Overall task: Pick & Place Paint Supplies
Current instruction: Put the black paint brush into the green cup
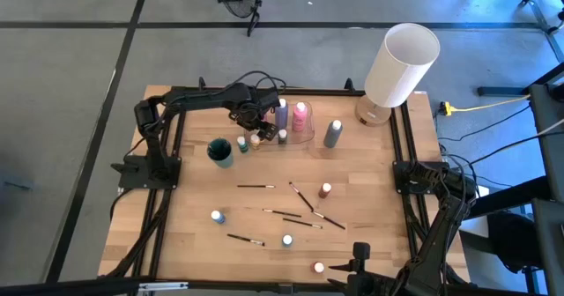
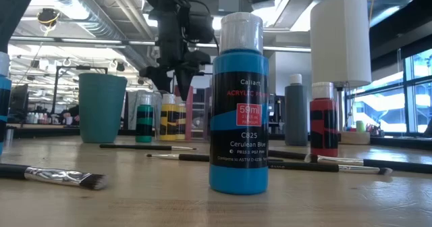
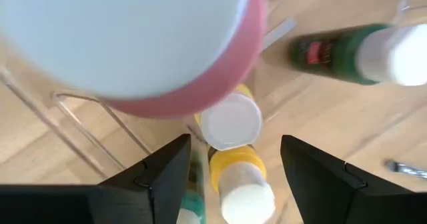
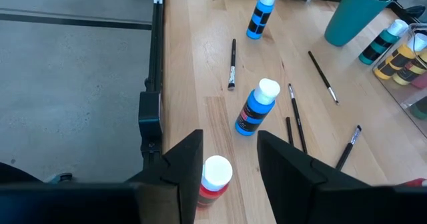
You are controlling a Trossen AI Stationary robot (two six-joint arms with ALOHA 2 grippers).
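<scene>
My left gripper (image 1: pixel 256 120) hangs open at the far side, fingers pointing down, just above two white-capped yellow bottles (image 3: pixel 232 127) that stand on the table beside a clear holder (image 1: pixel 302 137) with a purple (image 1: pixel 281 114) and a pink bottle (image 1: pixel 300 114). A green bottle (image 1: pixel 242 144) stands next to the yellow ones. Thin paintbrushes (image 1: pixel 304 196) lie mid-table among blue bottles (image 1: pixel 217 216) and red bottles (image 1: pixel 326 190). My right gripper (image 4: pixel 230 161) waits open above the near edge, to the right of a red bottle (image 4: pixel 215 177), which it does not touch.
A teal cup (image 1: pixel 220 151) stands left of the green bottle. A grey bottle (image 1: pixel 332 133) is right of the holder. A tall white lamp (image 1: pixel 401 64) fills the far right corner. A black frame (image 1: pixel 404 155) edges the table.
</scene>
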